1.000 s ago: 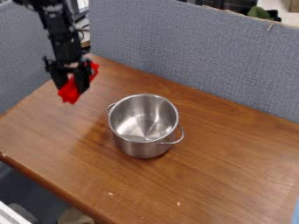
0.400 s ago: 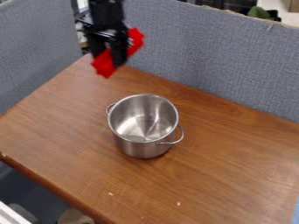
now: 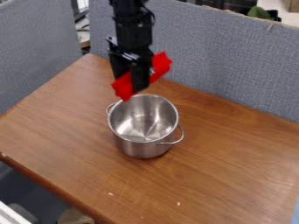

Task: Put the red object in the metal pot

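A black robot arm reaches down from the top of the frame, its gripper (image 3: pixel 133 77) clamped on a red object (image 3: pixel 126 84) held above the rear rim of a metal pot (image 3: pixel 145 126), which stands mid-frame on a wooden bench (image 3: pixel 70 131) backed by grey partition panels (image 3: pixel 222 52).

Arm (image 3: pixel 126 17) cut off at top edge, red object (image 3: pixel 140 73) partly behind pincer (image 3: pixel 135 72)

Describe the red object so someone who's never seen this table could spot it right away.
Find the brown wooden table with the shiny metal pot near its middle. Just above the pot's far-left rim, the black gripper hangs shut on the red object. It is the only bright red thing here.
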Controlling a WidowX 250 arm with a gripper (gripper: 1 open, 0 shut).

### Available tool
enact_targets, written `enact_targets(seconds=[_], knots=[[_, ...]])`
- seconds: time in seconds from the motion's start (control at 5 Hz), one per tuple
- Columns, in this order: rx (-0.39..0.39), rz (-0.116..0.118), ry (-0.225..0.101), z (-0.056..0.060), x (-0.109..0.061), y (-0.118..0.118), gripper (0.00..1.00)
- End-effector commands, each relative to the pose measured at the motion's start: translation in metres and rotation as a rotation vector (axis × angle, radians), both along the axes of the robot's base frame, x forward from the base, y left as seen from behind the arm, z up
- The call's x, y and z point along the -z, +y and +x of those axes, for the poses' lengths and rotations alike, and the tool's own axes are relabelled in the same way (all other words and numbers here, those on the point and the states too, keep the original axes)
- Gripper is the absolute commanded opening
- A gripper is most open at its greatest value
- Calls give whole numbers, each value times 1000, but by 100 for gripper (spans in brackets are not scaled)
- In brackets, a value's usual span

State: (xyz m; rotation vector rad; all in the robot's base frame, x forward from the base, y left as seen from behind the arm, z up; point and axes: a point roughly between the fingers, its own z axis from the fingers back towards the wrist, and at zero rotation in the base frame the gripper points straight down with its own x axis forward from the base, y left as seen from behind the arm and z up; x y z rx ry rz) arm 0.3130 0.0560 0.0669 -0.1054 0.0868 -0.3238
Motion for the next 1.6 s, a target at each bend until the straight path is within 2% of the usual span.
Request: enact_targets(seconds=[0.0,0.4,0.8,1.4], knots=[[29,30,-67,2,-10,-7,0],[77,24,-56,-2,12,-11,0],[81,17,-7,-11,27,-11,0],[71,12,18,-13,33,-10,0]])
